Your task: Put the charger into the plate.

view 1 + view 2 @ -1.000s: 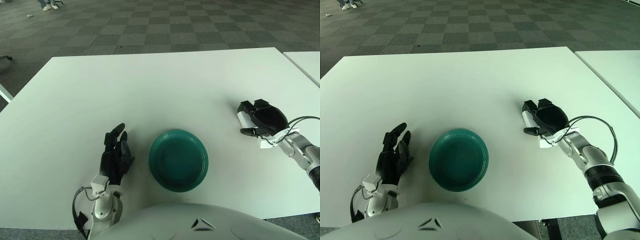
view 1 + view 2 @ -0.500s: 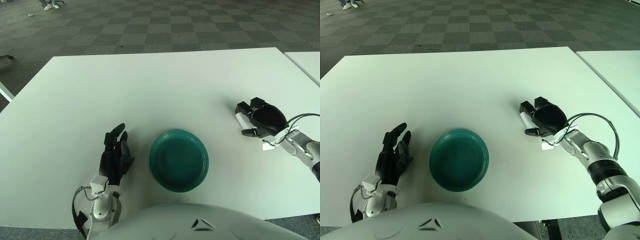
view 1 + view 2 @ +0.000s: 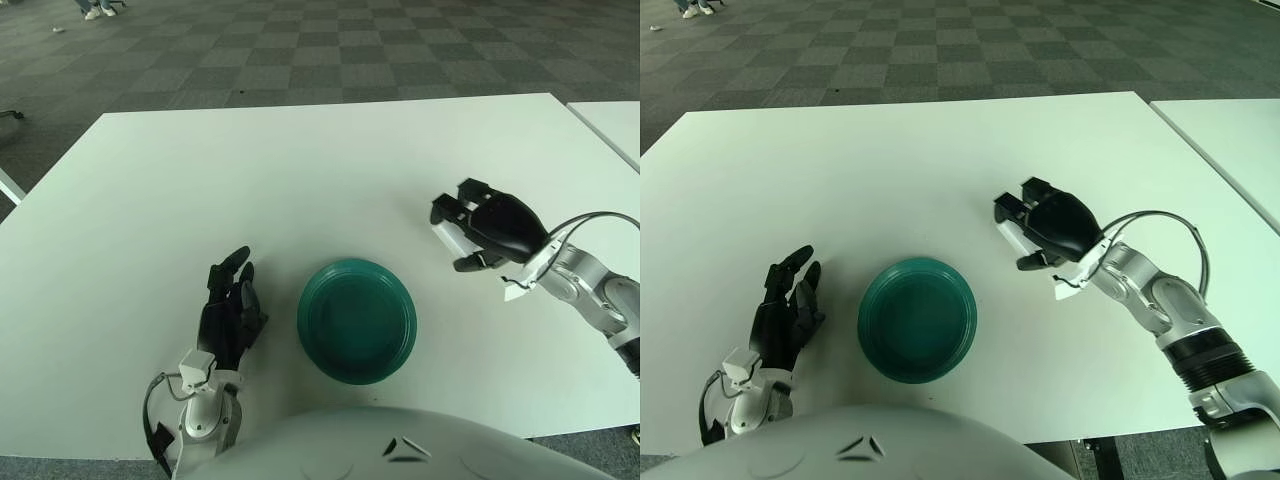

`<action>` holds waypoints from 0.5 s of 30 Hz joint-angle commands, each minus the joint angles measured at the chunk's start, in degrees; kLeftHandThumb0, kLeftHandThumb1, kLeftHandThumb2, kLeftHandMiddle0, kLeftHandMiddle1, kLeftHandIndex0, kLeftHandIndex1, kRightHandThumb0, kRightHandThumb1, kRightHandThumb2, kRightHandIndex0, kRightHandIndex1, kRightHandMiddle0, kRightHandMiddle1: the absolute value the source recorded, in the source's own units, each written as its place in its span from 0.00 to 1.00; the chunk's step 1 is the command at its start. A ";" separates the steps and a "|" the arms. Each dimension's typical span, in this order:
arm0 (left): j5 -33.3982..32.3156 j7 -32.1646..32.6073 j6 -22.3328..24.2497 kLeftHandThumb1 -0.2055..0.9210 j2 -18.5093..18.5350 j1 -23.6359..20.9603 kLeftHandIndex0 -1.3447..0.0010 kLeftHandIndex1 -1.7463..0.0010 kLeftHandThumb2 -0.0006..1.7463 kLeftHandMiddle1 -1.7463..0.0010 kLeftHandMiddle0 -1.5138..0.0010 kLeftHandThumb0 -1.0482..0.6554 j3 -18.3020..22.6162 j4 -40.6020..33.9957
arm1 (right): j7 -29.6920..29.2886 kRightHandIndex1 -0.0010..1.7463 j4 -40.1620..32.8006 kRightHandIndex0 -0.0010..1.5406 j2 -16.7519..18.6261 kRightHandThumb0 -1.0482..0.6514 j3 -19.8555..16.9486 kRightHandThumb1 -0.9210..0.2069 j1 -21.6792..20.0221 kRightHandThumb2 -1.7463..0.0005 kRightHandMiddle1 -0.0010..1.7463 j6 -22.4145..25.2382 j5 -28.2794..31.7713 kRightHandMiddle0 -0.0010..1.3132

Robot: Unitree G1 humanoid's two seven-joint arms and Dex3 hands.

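My right hand (image 3: 487, 228) is up over the white worktop (image 3: 300, 170), to the right of the green plate (image 3: 357, 319) and a little farther from me than it, well apart from its rim. Its dark fingers (image 3: 1032, 194) are curled around the charger (image 3: 448, 238), a small white block whose pale edge shows on the side of my palm that faces the plate; the rest of it is covered by my grip. So the charger is held in my right hand, not in the plate. My thumb sticks out below the block, toward me. A grey cable (image 3: 1155, 222) loops from the back of that hand along my silver forearm, which runs off toward the right edge of the view. The plate sits on the worktop close to my body, round and shallow, with nothing in it. My left hand (image 3: 231, 305) shows just left of the plate, fingers stretched forward and loosely together, grasping nothing. Past the far edge of the worktop lies a dark checkered floor (image 3: 330, 45), and the corner of a second white table (image 3: 1230, 130) shows at the right.
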 commanded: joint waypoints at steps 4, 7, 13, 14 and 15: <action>-0.03 0.08 -0.05 1.00 -0.86 -0.71 0.98 0.37 0.47 0.97 0.75 0.18 -0.58 1.06 | 7.20 1.00 -9.92 0.67 7.07 0.35 0.92 0.44 -1.28 0.32 1.00 1.77 3.37 0.40; 0.89 0.08 -1.03 1.00 -1.10 -0.59 0.99 0.37 0.47 0.97 0.75 0.18 -1.23 1.73 | 9.05 1.00 -11.90 0.67 9.74 0.35 1.53 0.44 -1.49 0.32 1.00 0.90 4.75 0.40; 2.40 0.67 -2.51 1.00 -1.89 -0.29 0.99 0.38 0.46 0.97 0.76 0.20 -2.40 2.35 | 14.83 1.00 -14.06 0.66 15.10 0.35 4.74 0.45 -0.35 0.31 1.00 1.70 7.30 0.41; 2.80 0.86 -2.74 1.00 -2.03 -0.24 0.99 0.37 0.46 0.97 0.76 0.20 -2.63 2.41 | 16.02 1.00 -13.80 0.66 15.88 0.35 5.55 0.45 -0.64 0.31 1.00 1.73 7.79 0.41; 3.19 1.07 -2.90 1.00 -2.19 -0.21 0.99 0.37 0.46 0.97 0.76 0.20 -2.88 2.48 | 16.94 1.00 -13.58 0.66 16.41 0.35 6.00 0.46 -0.82 0.31 1.00 1.65 8.21 0.41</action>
